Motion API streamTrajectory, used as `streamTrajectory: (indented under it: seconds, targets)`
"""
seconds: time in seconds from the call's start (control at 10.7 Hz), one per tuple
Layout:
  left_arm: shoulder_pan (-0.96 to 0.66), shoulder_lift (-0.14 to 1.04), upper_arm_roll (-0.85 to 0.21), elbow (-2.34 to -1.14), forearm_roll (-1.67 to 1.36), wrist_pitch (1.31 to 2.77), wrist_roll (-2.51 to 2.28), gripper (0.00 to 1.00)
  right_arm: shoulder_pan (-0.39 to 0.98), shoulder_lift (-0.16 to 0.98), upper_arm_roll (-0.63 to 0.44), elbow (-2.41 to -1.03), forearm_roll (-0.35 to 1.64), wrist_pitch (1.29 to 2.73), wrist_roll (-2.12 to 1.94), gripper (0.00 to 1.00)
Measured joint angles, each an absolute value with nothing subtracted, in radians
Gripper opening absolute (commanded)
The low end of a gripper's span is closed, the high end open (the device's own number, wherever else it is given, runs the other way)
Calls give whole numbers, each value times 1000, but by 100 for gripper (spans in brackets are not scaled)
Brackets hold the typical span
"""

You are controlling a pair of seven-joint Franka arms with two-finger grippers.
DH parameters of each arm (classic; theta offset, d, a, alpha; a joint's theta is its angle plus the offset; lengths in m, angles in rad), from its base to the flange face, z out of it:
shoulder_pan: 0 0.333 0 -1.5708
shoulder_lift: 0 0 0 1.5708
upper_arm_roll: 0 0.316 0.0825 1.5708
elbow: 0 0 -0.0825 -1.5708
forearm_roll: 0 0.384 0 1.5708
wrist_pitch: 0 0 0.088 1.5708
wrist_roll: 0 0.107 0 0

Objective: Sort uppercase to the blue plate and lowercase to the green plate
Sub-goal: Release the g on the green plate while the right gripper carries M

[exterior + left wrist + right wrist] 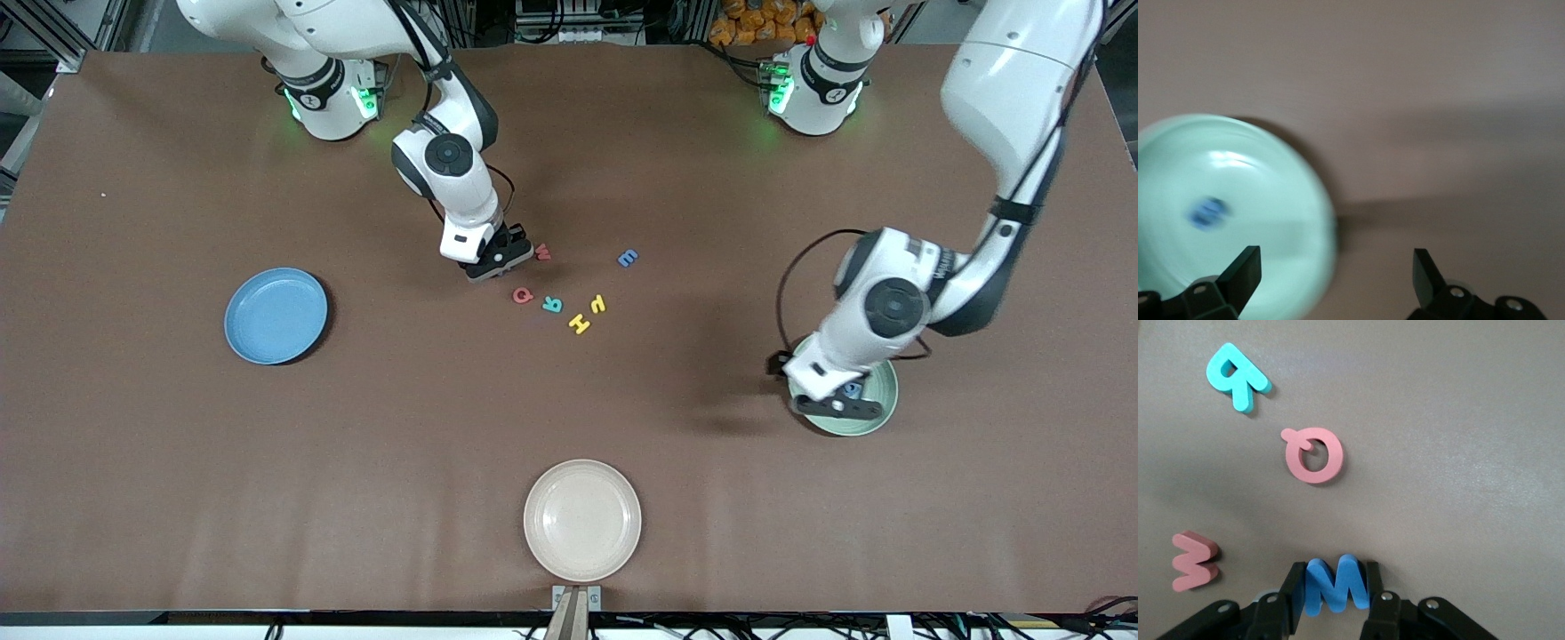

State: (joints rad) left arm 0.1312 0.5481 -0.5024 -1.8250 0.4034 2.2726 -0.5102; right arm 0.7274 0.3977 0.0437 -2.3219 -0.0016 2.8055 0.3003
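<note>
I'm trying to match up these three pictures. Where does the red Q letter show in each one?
Front view: red Q lies mid-table, beside the teal R, close to the right gripper.
Left wrist view: not in it.
Right wrist view: red Q sits mid-picture.
Shared landmark: the teal R.

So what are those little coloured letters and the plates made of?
The letters, like the blue W in the right gripper and the red Q, look like matte foam: thick, soft-edged, no shine. The green plate and blue plate look like smooth plastic with faint glare, though I can't be sure.
</note>
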Motion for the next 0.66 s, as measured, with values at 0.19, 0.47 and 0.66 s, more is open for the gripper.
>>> streamTrajectory:
  seconds: [0.19, 0.47, 0.66]
  targets:
    - [21, 538, -563, -1821, 398, 2254, -784, 100, 727, 398, 44, -2322, -2, 2805, 300, 27]
    - [-127, 537, -575, -1813, 377, 2253, -1144, 100, 704, 398, 43, -2321, -2, 2803, 280, 26]
    - [-178, 545, -574, -1814, 366, 2250, -1270, 100, 637, 397, 42, -2313, -2, 2770, 200, 25]
